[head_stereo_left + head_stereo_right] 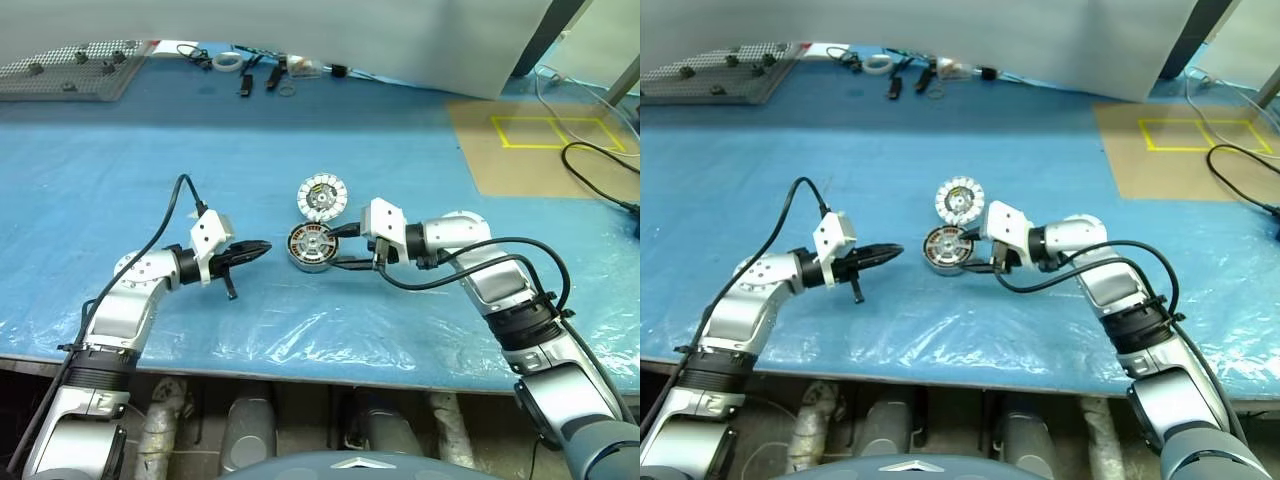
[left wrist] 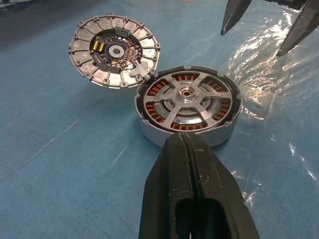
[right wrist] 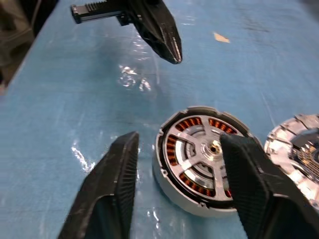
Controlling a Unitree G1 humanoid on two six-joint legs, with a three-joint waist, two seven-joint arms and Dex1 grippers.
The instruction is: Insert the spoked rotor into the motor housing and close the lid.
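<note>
So the motor housing [image 2: 188, 107] sat on the blue table [image 1: 120, 170] between both hands, and the spoked rotor [image 2: 185, 99] was already down inside it, with copper windings peeking through the spokes. The lid [image 2: 115, 50] lay tilted just behind the housing, touching its edge, segmented face up. The left hand [image 1: 258, 247] was pinched fully closed, holding nothing, tip aimed at the housing. The right hand [image 3: 179, 174] was spread open beside the housing, not gripping anything.
</note>
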